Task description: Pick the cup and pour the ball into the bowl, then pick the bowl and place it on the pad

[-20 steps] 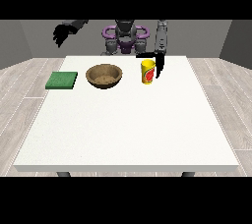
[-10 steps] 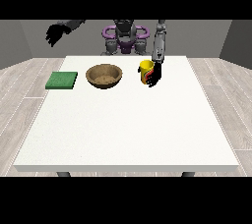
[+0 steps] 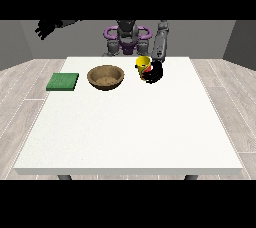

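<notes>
Yellow cup with a red mark, no writing legible, sits tilted in the robot hand at the view's right, whose black fingers wrap it above the white table. Just left rests the wooden bowl, then the green pad. The other robot hand hangs raised, fingers unclear.

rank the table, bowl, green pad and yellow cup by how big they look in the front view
1. white table, by far the largest
2. wooden bowl
3. green pad, a little narrower than the bowl
4. yellow cup, smallest, partly covered by the hand at the view's right
</notes>
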Robot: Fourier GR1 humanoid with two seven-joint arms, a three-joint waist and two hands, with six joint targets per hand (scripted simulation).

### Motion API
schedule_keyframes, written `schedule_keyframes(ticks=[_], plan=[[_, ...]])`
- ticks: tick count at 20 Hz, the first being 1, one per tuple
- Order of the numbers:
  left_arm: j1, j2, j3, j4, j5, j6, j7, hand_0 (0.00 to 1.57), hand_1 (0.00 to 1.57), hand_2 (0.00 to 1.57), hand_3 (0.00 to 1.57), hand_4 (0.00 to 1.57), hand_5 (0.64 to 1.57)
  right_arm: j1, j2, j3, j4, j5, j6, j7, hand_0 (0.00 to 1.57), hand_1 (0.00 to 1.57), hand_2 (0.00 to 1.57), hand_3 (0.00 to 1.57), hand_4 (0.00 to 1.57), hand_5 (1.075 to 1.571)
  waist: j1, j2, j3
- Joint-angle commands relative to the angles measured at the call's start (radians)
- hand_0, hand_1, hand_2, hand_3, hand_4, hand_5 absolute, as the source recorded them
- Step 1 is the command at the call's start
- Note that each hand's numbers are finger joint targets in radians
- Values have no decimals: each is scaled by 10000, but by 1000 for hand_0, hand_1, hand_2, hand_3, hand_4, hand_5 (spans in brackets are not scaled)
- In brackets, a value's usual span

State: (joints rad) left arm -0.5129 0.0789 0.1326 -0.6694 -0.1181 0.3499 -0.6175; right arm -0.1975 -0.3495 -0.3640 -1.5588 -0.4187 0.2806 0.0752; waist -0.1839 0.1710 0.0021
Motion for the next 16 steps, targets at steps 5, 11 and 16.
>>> schedule_keyframes(ticks=[5, 11, 16], plan=[[-1281, -419, -2284, 176, -3186, 2867, 3128, 1313, 1313, 1571, 1571, 1399, 1502, -6, -381, -183, 1538, 53, 367, 109, 0, 0, 0, 302, 638, 1564, 182, -1521, 27], [-2315, 349, -4251, 1826, -6558, 3720, 5797, 1347, 1347, 1571, 1571, 1444, 1540, -175, -244, -144, 2132, 23, 337, 158, 0, 0, 0, 103, 669, 1559, 191, -1875, 44], [-3269, -759, -5142, 2167, -7886, 3076, 8411, 1347, 1347, 1571, 1571, 1444, 1540, 452, -440, -463, 3306, 246, 1001, -849, 0, 0, 0, 0, 688, 1560, 543, -2159, -1]])
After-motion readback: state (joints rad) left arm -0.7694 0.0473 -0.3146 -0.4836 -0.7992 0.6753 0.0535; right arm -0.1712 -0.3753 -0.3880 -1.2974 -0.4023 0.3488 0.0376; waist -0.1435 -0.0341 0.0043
